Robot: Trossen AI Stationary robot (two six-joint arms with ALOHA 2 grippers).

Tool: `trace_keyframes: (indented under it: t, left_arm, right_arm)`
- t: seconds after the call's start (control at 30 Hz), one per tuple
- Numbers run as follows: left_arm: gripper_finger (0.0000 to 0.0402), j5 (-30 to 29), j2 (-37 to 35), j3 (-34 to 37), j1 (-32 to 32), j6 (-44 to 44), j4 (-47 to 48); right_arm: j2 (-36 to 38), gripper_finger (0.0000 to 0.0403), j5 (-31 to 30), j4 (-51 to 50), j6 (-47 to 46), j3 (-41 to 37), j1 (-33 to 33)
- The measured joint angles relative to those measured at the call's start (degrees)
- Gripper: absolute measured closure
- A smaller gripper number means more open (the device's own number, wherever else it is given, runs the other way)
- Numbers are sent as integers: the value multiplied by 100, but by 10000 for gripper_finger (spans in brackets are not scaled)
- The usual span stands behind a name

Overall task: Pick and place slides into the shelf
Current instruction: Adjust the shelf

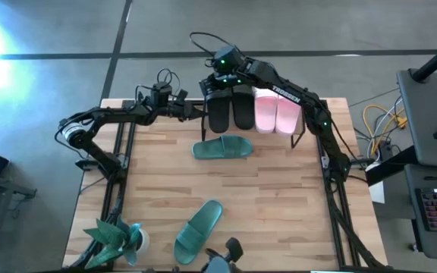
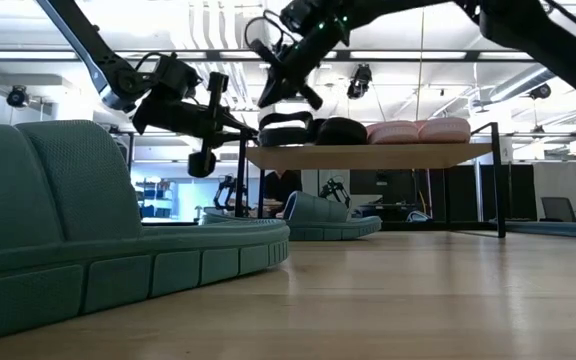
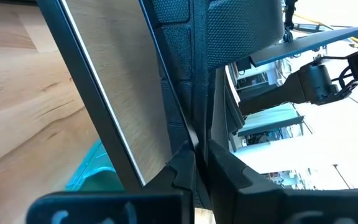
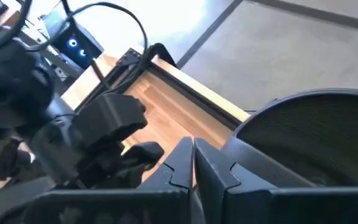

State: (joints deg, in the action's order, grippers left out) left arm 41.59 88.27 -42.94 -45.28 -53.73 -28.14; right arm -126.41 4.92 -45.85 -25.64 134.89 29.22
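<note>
Wooden table (image 1: 279, 197): both grippers closed at shelf (image 1: 298, 121); right gripper (image 1: 220, 82) should nudge black slide (image 1: 218, 110) squarely inward.

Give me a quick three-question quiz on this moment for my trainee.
1. How many slides lie on the shelf?
2. True or false: both teal slides are still down on the table.
3. Which gripper is over the black pair: A left, B right?

Key:
1. Four: the black pair and the pink pair.
2. True: one teal slide lies just in front of the shelf, the other near the potted plant.
3. B: the right gripper; the left gripper is at the shelf's left end.
</note>
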Motion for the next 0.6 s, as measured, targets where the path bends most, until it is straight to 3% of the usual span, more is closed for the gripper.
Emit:
trace_keyframes:
  t: [0.33,0.6]
  left_arm:
    - [401,-129,-4,7,66,-18,0]
    - [401,-188,4,22,72,-140,-151]
  right_arm:
    - [-298,394,234,293,-266,9,44]
    - [-302,394,192,-157,-130,-24,144]
